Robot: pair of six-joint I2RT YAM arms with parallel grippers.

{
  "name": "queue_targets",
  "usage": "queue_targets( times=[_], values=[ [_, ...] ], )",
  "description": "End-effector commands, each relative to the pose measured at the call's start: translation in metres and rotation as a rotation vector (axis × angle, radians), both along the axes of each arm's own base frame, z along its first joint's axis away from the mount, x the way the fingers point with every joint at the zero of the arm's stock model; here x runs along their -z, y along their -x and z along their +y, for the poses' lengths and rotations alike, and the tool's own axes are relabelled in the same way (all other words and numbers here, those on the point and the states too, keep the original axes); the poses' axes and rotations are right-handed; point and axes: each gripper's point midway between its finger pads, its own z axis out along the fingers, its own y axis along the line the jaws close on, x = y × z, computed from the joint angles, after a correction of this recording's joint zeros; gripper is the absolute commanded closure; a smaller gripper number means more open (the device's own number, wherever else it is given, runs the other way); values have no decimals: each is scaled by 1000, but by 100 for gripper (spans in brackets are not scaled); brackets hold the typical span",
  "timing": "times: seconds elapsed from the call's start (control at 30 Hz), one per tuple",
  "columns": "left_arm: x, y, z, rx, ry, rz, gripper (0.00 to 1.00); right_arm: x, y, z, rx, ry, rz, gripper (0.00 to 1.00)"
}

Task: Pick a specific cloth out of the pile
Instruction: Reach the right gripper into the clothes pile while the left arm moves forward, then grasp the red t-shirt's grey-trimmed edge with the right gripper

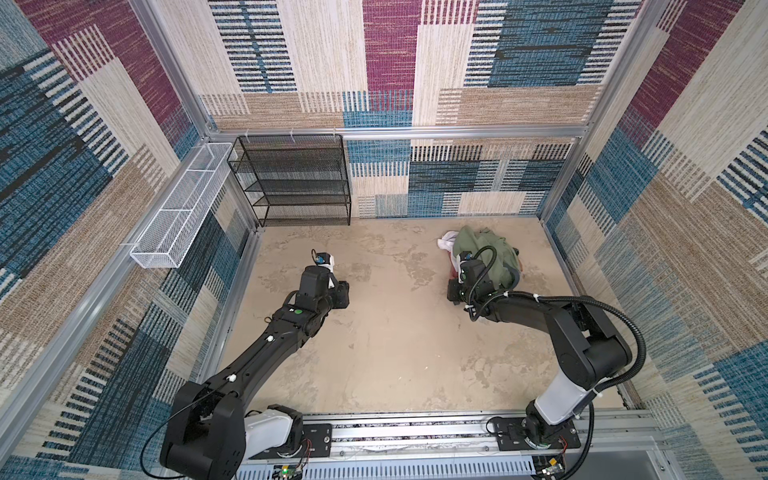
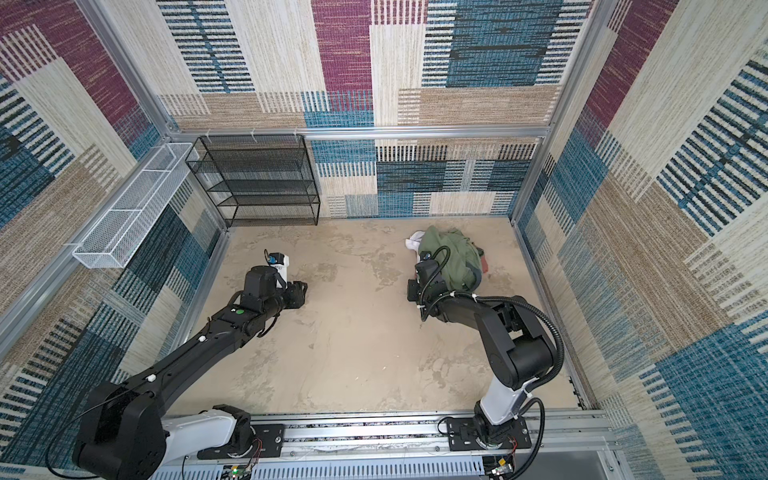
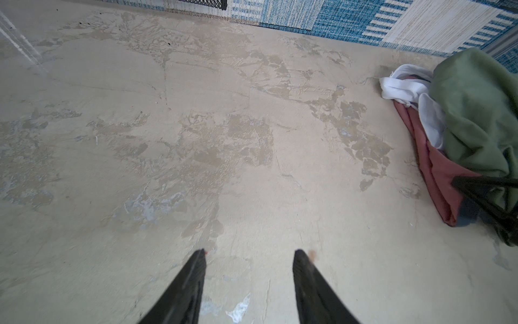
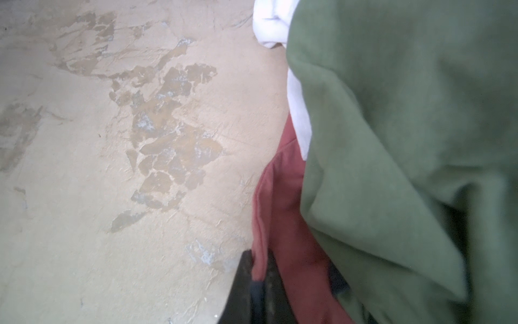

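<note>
The pile (image 1: 484, 257) of clothes sits on the tan, patchy floor (image 1: 395, 332) toward the back right corner of the cell, near the right wall in both top views. An olive-green garment (image 4: 406, 140) covers most of it, a white garment (image 3: 406, 89) pokes out at the far edge, and the red T-shirt (image 4: 288, 224) lies at the bottom, showing along the side of the heap that faces the middle of the floor, with a bit of navy trim (image 3: 466, 210) at its near end. The right gripper (image 4: 259, 266) is down at that near edge of the pile, its fingers (image 4: 244, 280) pressed together on a fold of the red T-shirt, with the red cloth pinched between the dark pads in the right wrist view. The green garment hangs just beside the gripper. The left gripper (image 3: 249, 261) hovers over bare floor well apart from the pile, its two fingers (image 3: 193, 280) spread apart with nothing between them. A black mesh rack (image 1: 295, 178) stands against the back wall and a white wire basket (image 1: 178, 208) hangs on the left wall.
</note>
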Motion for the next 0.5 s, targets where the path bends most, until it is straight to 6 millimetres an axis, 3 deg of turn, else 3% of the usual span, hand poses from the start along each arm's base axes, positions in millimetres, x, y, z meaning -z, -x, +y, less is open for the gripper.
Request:
queue_targets(
  times=[0.0,0.2,0.47],
  values=[
    [0,2,5,-18,-10,-17,46,-7,-3,0,12,-5,-19,100],
    [-3,2,4,-15,-10,-21,46,-38,-2,-1,14,-31,-78,100],
    [-8,7,5,-5,-12,-18,46,-112,-4,-7,19,-68,-228,100]
  ],
)
